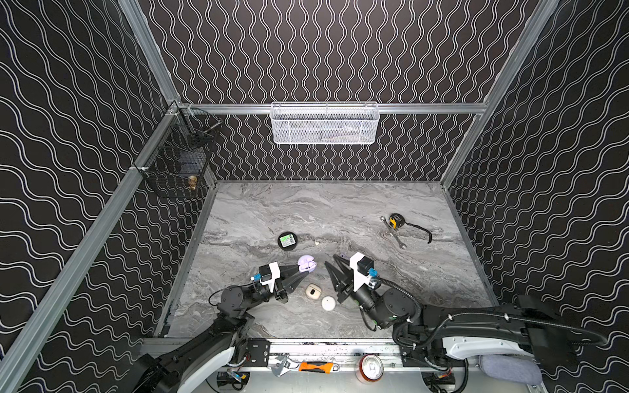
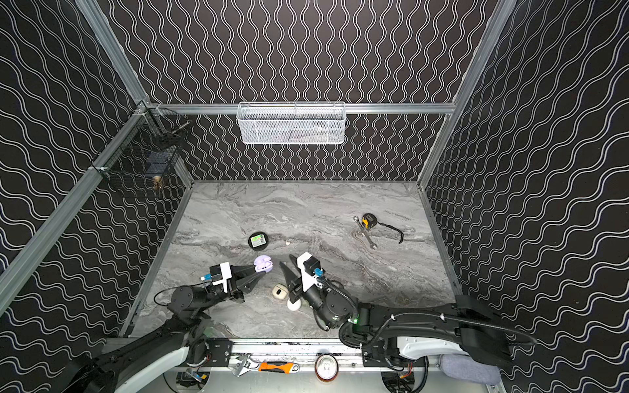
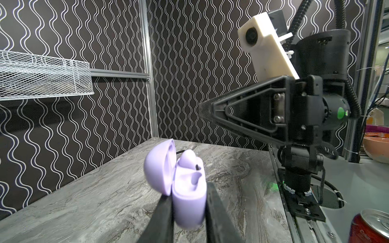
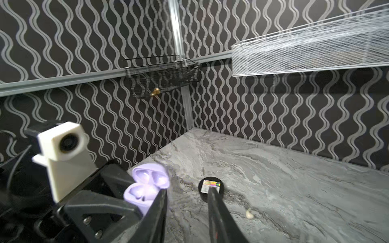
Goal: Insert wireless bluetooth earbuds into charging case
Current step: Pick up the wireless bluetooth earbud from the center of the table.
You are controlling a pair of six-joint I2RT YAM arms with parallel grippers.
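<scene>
Lilac charging case point(image 3: 185, 210), lid open, is pinched by its base in the left gripper point(image 3: 187, 190) at lower centre, presumably steadied so its sockets face the right gripper point(image 4: 187, 189), whose jaws stand narrowly parted and empty. One lilac earbud point(image 3: 189, 156) appears seated. A cream earbud point(image 4: 249, 214) lies loose on the marble table point(image 4: 294, 189), lower right.

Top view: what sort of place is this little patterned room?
Likely a robot test booth: a marble-look table boxed in by an aluminium frame, with a left arm and a right arm mounted at its front edge.
</scene>
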